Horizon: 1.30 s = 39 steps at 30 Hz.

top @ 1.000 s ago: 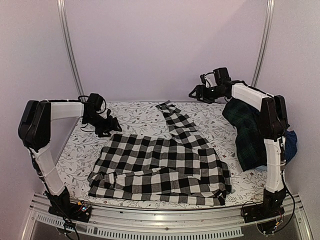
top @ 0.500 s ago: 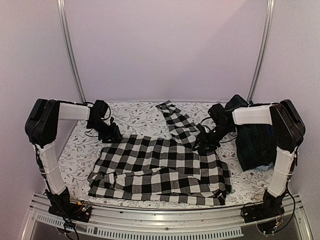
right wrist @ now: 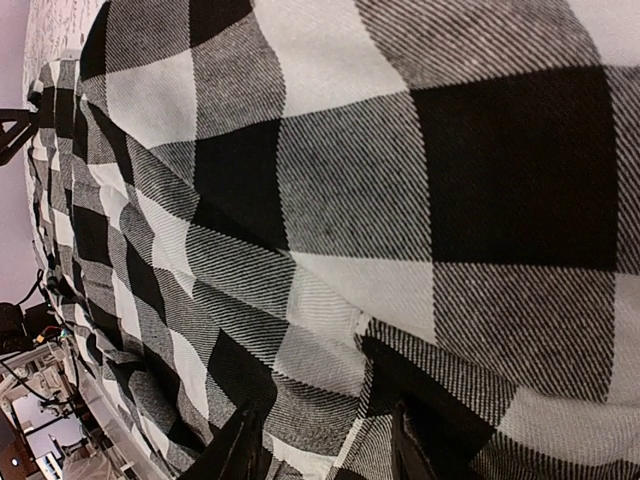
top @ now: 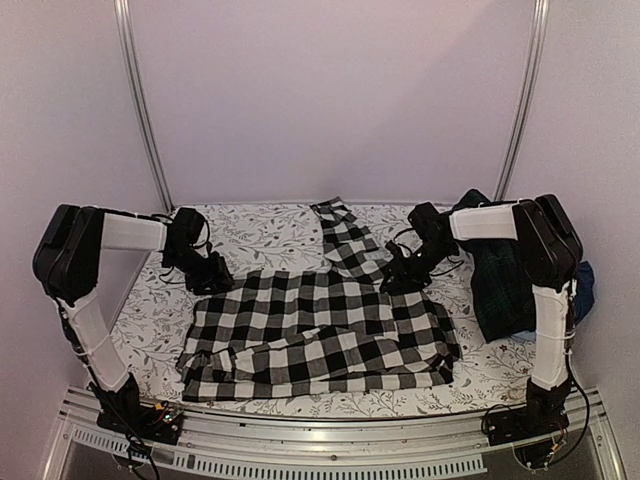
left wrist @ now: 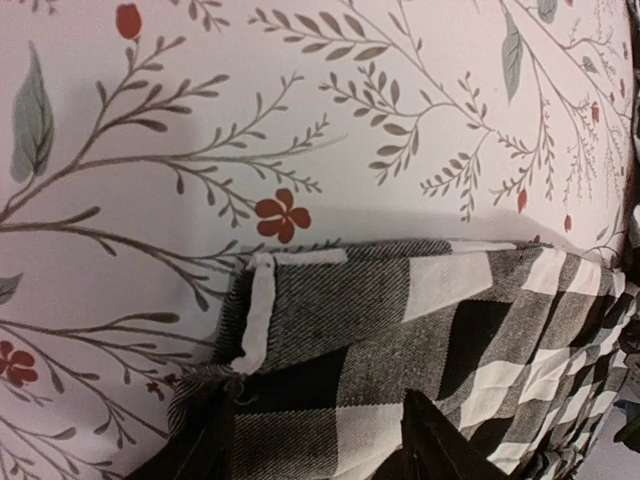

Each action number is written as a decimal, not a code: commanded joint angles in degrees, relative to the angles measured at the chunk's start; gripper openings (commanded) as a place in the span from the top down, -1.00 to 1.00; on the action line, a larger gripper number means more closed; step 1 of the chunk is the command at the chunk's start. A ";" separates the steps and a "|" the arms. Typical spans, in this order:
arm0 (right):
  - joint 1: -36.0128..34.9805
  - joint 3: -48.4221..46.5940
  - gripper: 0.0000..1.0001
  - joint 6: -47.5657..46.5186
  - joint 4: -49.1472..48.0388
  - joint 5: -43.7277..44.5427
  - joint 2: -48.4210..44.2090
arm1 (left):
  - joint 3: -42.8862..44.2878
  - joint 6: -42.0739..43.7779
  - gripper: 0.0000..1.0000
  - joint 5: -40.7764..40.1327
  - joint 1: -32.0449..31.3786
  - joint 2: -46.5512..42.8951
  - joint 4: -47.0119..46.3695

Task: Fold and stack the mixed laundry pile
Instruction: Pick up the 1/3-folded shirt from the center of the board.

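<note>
So, black-and-white checked shirt (top: 320, 335) spread flat on floral table covering (top: 150, 320), near-middle of table. At far-left corner of shirt, left gripper (left wrist: 315, 450) down on cloth; at far-right edge, right gripper (right wrist: 320, 450) same. Both jaws about half closed, fabric between fingers, can't tell if actually pinched. Past them, sleeve (top: 345, 235) runs toward back. At right edge, dark plaid garment (top: 500, 290) heaped, blue piece (top: 583, 285) beside it.

We see soft, even, faintly pink light. The checked shirt (top: 320, 330) casts a thin shadow on the surface (top: 270, 235). Wrist close-ups show crisp weave, softening toward far corners.
</note>
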<state>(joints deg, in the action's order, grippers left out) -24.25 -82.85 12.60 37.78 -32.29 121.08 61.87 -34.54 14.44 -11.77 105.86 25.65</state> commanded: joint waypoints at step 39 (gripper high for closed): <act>4.16 -42.92 0.02 -5.72 -1.45 1.70 27.24 | 9.33 6.54 -0.63 4.69 8.61 2.17 -0.83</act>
<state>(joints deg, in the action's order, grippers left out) -19.14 -124.01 7.46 36.60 -28.82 145.38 70.35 -27.68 17.87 -4.67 106.91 25.96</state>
